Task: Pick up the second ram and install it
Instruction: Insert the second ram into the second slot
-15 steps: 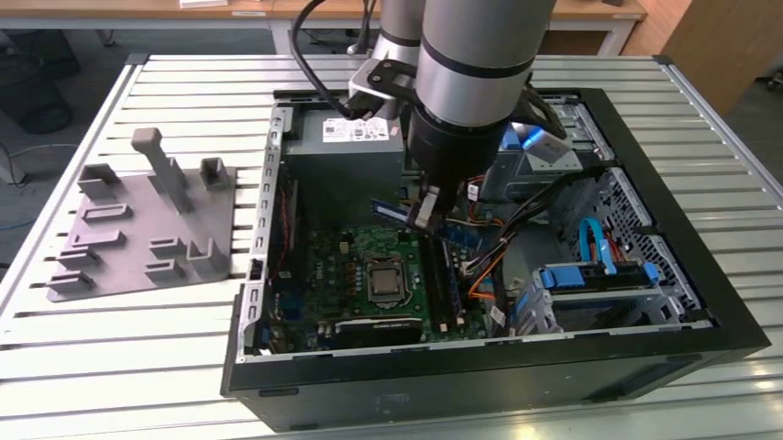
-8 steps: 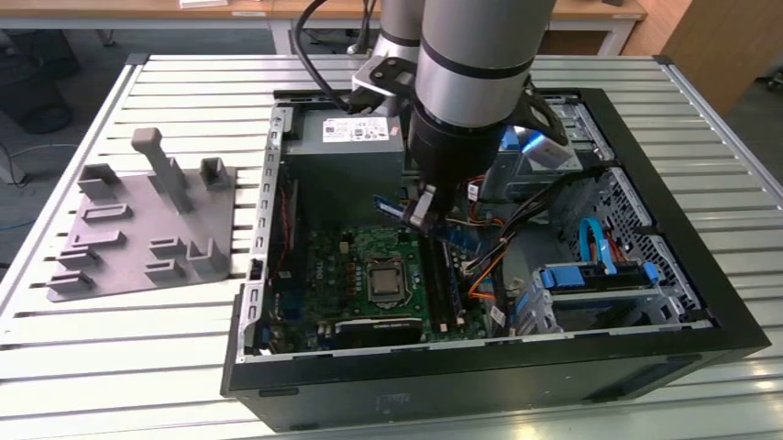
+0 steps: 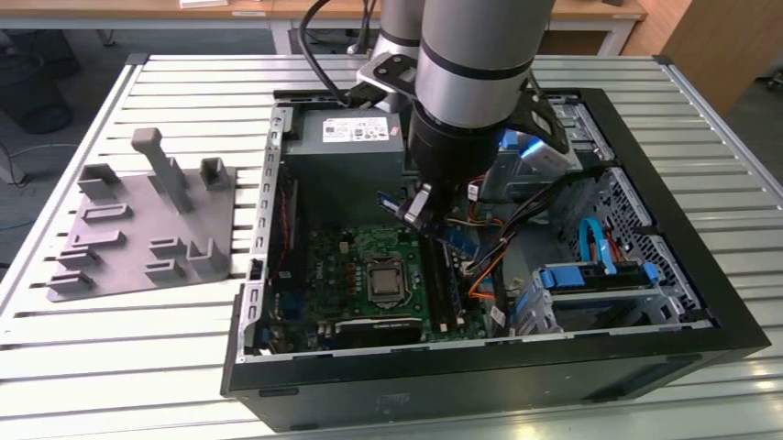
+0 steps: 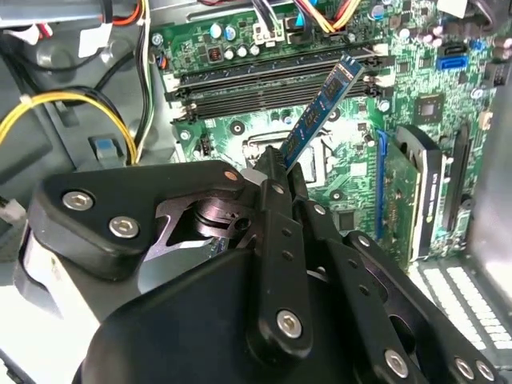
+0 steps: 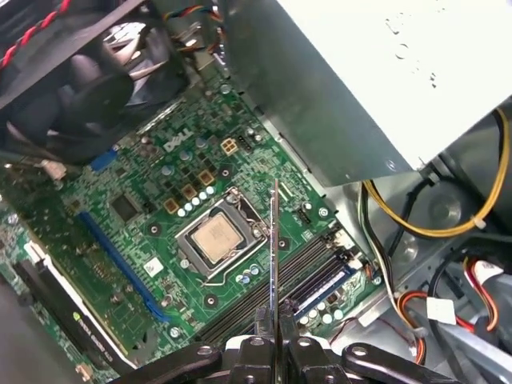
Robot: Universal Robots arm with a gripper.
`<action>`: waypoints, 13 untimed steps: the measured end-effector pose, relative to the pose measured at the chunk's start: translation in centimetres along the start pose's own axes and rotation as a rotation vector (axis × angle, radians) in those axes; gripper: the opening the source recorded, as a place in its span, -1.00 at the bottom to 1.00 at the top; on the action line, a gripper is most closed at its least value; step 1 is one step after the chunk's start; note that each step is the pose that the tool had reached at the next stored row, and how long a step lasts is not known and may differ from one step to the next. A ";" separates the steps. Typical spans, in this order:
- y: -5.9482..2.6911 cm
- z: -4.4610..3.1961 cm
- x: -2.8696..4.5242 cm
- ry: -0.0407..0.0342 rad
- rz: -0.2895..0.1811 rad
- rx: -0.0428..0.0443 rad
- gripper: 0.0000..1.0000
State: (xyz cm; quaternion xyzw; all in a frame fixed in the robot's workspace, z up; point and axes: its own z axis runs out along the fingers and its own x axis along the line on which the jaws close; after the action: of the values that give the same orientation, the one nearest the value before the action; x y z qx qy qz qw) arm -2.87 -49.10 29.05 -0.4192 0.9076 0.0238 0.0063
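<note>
1. Open black computer case [image 3: 490, 380] lying flat on a slatted metal table [image 3: 123, 367], over the half toward the exterior view's right.
2. Grey moulded fixture [image 3: 135, 247] near the table edge on the exterior view's left, well apart from the case's contents.
3. Silver robot arm [image 3: 478, 64] reaching down into the case, just beside the grey power supply [image 3: 348, 137] at the case's far edge.
4. Fingers of the gripper [image 4: 276, 164] pressed together partway along the second ram [image 4: 322, 106], pinching the blue stick.
5. Stick held tilted in the air over the green motherboard [image 4: 416, 76], one end pointing toward the long black slots [image 4: 264, 80].
6. In the first wrist view, the same stick edge-on as a thin line rising from the gripper, between the processor socket [image 5: 216, 238] and the slots, near both.
7. Not pushed down into any slot.
</note>
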 end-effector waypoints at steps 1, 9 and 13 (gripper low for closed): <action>0.00 0.01 0.00 -0.0005 0.013 0.0004 -0.72; 0.00 0.06 0.00 -0.0037 0.110 0.0039 -0.72; 0.00 0.09 0.00 -0.0054 0.159 0.0056 -0.72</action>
State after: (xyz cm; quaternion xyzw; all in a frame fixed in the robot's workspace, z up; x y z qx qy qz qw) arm -2.87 -49.11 28.97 -0.3455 0.9381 0.0228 0.0080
